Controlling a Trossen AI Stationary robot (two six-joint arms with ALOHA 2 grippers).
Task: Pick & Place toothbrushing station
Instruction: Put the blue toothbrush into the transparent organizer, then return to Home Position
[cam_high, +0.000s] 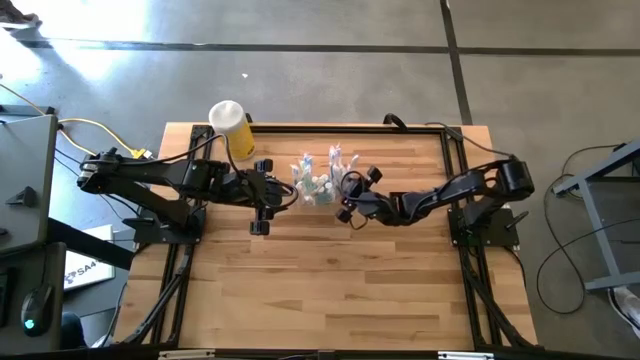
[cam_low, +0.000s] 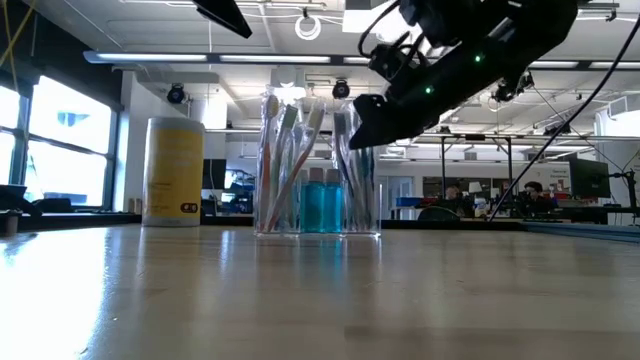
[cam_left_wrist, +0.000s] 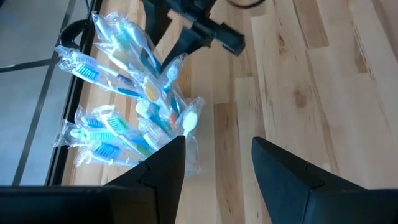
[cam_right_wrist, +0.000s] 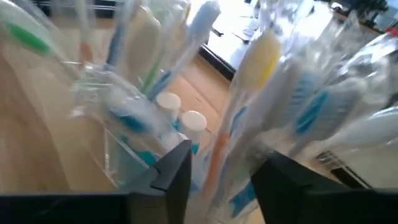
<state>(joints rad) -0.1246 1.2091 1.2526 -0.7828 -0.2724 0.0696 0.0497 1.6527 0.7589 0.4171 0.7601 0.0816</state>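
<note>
The clear holder cup (cam_low: 318, 225) stands on its base at the table's far middle (cam_high: 318, 188). It is packed with wrapped pastel toothbrushes (cam_left_wrist: 124, 93) and small blue bottles with white caps (cam_right_wrist: 181, 112). My right gripper (cam_right_wrist: 221, 177) is close against the cup's right side (cam_high: 347, 197), open, tilted slightly down. A wrapped toothbrush with an orange and yellow handle (cam_right_wrist: 249, 81) stands in the gap between its fingers. My left gripper (cam_left_wrist: 217, 168) hovers open above the table just left of the cup (cam_high: 270, 195), holding nothing. My right gripper has the wrapped toothbrush's upper part, below the head, between its open fingers, coming level from the table's right side. Whether either finger touches the wrapper, I cannot tell. The toothbrush stands upright among the others in the cup.
A yellow cylinder with a white cap (cam_high: 228, 125) stands at the far left of the table (cam_low: 175, 170), behind my left arm. Bare wooden tabletop (cam_high: 320, 290) stretches across the near half. A black frame rail runs along the table's far edge.
</note>
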